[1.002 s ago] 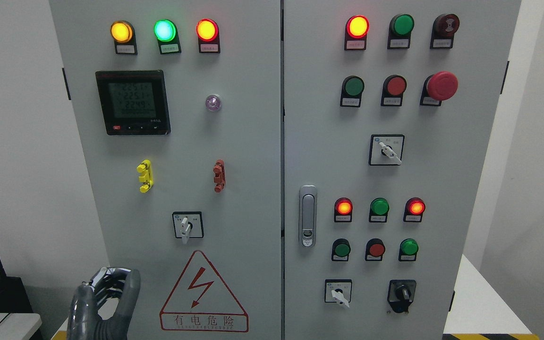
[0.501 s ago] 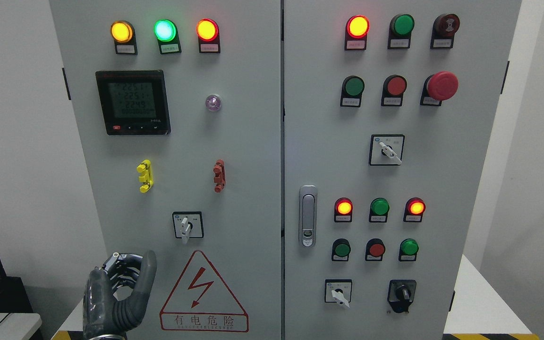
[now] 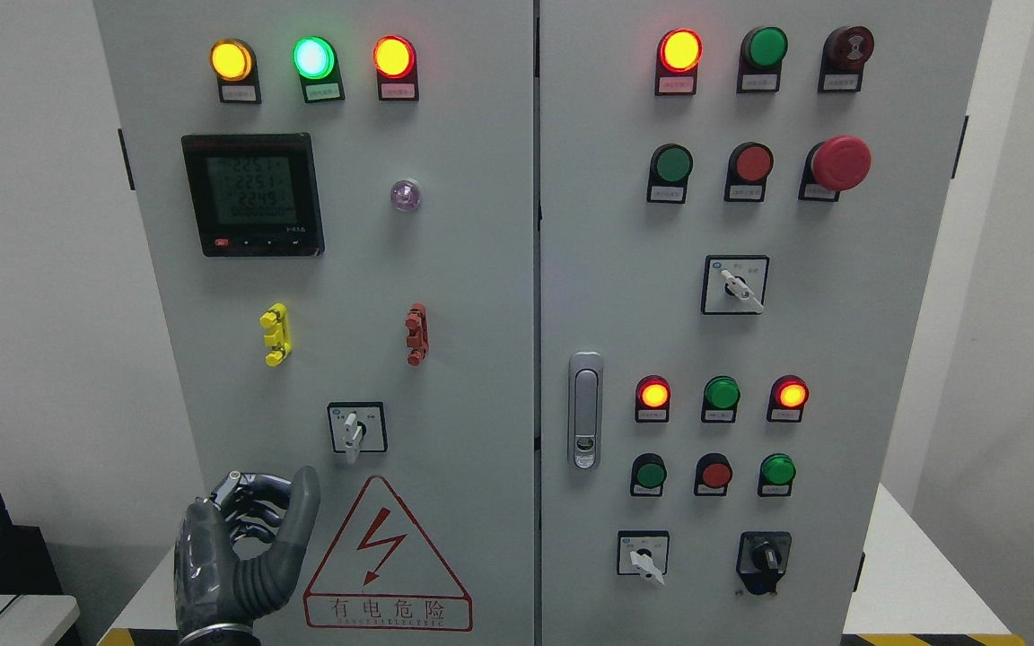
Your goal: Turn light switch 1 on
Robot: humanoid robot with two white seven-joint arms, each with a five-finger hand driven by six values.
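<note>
Lower left of frame: your left hand [image 3: 243, 547] hangs in front of the grey cabinet [image 3: 463, 296], fingers [image 3: 252, 502] curled loosely inward, thumb upright, holding nothing. No contact with the panel that I can make out.

Just up and right of the thumb, lower middle of the left door: a rotary selector [image 3: 355, 429], white lever pointing down. It is the switch nearest the hand, so I judge it to be light switch 1; the label is too small to read, so confirm before you commit. Below it sits the red warning triangle [image 3: 387, 556].

To do the reach well, bring the hand up and slightly right until thumb and forefinger flank the lever, then pinch and twist. Open the curl a little first, or a knuckle may knock the lever.

Right door: three more selectors, at centre right [image 3: 734, 285] and along the bottom [image 3: 643, 554] [image 3: 763, 561]. All are well apart from the hand. Right hand not in view.
</note>
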